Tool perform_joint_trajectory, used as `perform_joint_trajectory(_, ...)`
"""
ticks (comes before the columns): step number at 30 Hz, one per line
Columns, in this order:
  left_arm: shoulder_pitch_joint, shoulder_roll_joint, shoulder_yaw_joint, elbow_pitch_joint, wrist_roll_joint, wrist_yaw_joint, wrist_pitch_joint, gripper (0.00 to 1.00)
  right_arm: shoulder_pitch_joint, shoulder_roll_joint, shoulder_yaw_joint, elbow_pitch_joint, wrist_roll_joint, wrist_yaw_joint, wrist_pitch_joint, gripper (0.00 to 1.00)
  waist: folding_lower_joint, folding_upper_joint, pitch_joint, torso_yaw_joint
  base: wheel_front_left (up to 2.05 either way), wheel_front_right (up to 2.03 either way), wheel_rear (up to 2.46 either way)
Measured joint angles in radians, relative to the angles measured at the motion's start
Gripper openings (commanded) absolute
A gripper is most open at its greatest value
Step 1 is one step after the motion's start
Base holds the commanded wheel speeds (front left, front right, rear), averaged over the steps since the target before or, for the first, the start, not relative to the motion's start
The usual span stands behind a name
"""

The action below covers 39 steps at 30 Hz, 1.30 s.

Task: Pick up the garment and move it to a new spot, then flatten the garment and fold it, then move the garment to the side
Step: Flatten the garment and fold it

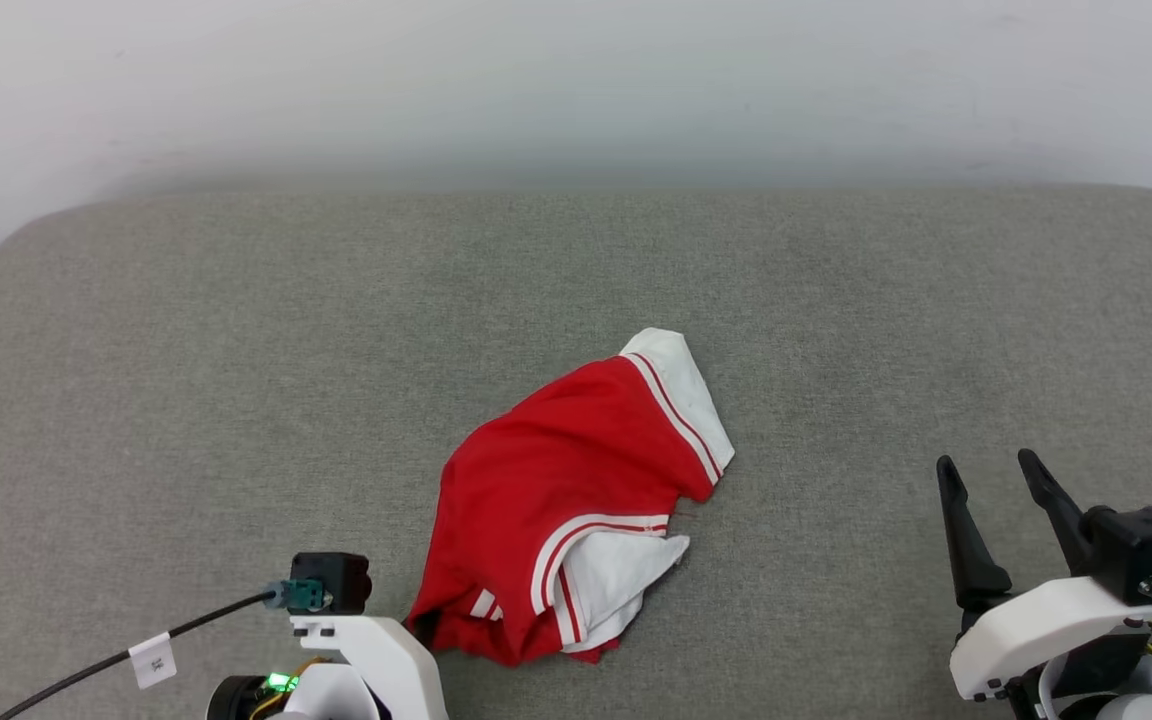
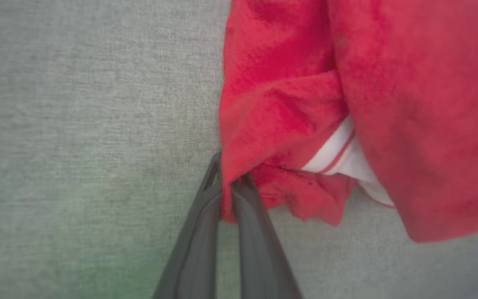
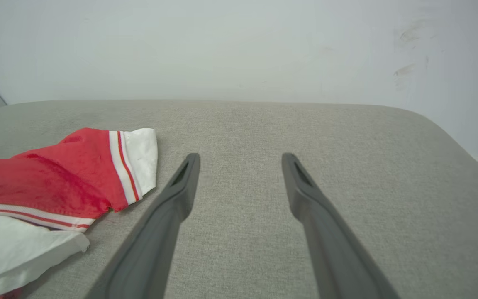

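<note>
Garment: a red jersey (image 1: 556, 490) with white sleeves and red-and-white striped trim lay crumpled in a loose heap, its chest side hidden from me.
Garment's place: it sat on the grey cushion (image 1: 236, 350) close to the near edge, roughly midway between the left and right edges and well short of the far edge.
Far sleeve: one white sleeve (image 1: 681, 385) pointed toward the far right corner, with its striped band running across it.
Near sleeve: the other white sleeve (image 1: 606, 580) was folded under the red cloth on the side toward the near edge.
Left gripper: my left gripper (image 2: 227, 178) was pinched tight on the near left corner of the garment, with red cloth bunched between the two dark fingers (image 2: 197, 232); in the head view my pale wrist sat just left of that corner.
Right gripper: my right gripper (image 1: 987, 460) stood spread wide with nothing between its fingers, above bare cushion near the near right corner, well apart from the garment.
Cushion: the woven grey surface had rounded far corners.
Wall: a pale wall (image 1: 576, 80) rose behind the far edge, with a few scuffs toward its right end.
Cable: a black cable (image 1: 86, 672) with a white tag (image 1: 153, 661) ran off my left wrist toward the near left corner.
</note>
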Motion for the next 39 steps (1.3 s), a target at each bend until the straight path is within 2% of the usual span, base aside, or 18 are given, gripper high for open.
perform_joint_trajectory(1, 0.008, -0.001, -0.002, 0.002, -0.002, -0.003, -0.007, 0.36, 0.0, 0.0, 0.001, -0.002, 0.0, 0.0, 0.0, 1.0, 0.0, 0.0, -0.004, 0.004, 0.0, 0.0, 0.0)
perform_joint_trajectory(2, 0.019, -0.006, -0.001, -0.002, 0.002, -0.002, -0.044, 1.0, 0.008, 0.0, 0.001, -0.009, -0.001, 0.0, 0.003, 1.0, 0.0, 0.0, -0.018, 0.014, 0.0, 0.0, 0.0)
perform_joint_trajectory(7, 0.019, 0.003, -0.02, -0.064, 0.096, 0.028, -0.166, 1.0, 0.027, 0.0, 0.005, -0.012, -0.003, 0.0, 0.014, 1.0, 0.0, 0.0, -0.051, 0.029, 0.0, 0.0, 0.0)
perform_joint_trajectory(10, 0.019, 0.008, -0.026, -0.122, 0.131, 0.049, -0.207, 1.0, 0.037, 0.0, 0.005, -0.013, -0.003, 0.0, 0.018, 1.0, 0.0, 0.0, -0.071, 0.033, 0.0, 0.0, 0.0)
perform_joint_trajectory(13, 0.018, 0.019, -0.045, -0.193, 0.163, 0.063, -0.204, 1.0, 0.044, 0.0, 0.005, -0.018, -0.003, 0.0, 0.023, 1.0, 0.0, 0.0, -0.086, 0.034, 0.0, 0.0, 0.0)
perform_joint_trajectory(17, -0.01, 0.042, -0.125, -0.262, 0.206, 0.031, -0.109, 1.0, 0.053, 0.0, 0.004, -0.024, 0.0, 0.0, 0.026, 1.0, 0.0, 0.0, -0.086, 0.032, 0.0, 0.0, 0.0)
perform_joint_trajectory(23, -0.065, 0.061, -0.237, -0.281, 0.225, -0.034, 0.1, 1.0, 0.051, 0.0, 0.009, -0.03, 0.005, 0.0, 0.025, 1.0, 0.0, 0.0, -0.063, 0.022, 0.0, 0.0, 0.0)
perform_joint_trajectory(27, -0.092, 0.083, -0.275, -0.275, 0.236, -0.049, 0.208, 1.0, 0.045, 0.0, 0.011, -0.028, 0.008, 0.0, 0.022, 1.0, 0.0, 0.0, -0.04, 0.011, 0.0, 0.0, 0.0)
perform_joint_trajectory(29, -0.105, 0.097, -0.275, -0.273, 0.244, -0.049, 0.228, 1.0, 0.037, 0.0, 0.011, -0.025, 0.01, 0.0, 0.018, 1.0, 0.0, 0.0, -0.03, 0.005, 0.0, 0.0, 0.0)
perform_joint_trajectory(30, -0.113, 0.099, -0.271, -0.272, 0.244, -0.044, 0.235, 0.61, 0.033, 0.0, 0.011, -0.023, 0.01, 0.0, 0.018, 1.0, 0.0, 0.0, -0.025, 0.002, 0.0, 0.0, 0.0)
perform_joint_trajectory(32, -0.123, 0.104, -0.26, -0.272, 0.244, -0.038, 0.239, 0.0, 0.032, 0.0, 0.011, -0.018, 0.011, 0.0, 0.016, 1.0, 0.0, 0.0, -0.018, -0.003, 0.0, 0.0, 0.0)
perform_joint_trajectory(39, -0.181, 0.161, -0.168, -0.298, 0.245, 0.004, 0.193, 0.0, 0.022, 0.0, 0.005, -0.007, 0.018, 0.0, 0.007, 1.0, 0.0, 0.0, -0.001, -0.005, 0.0, 0.0, 0.0)
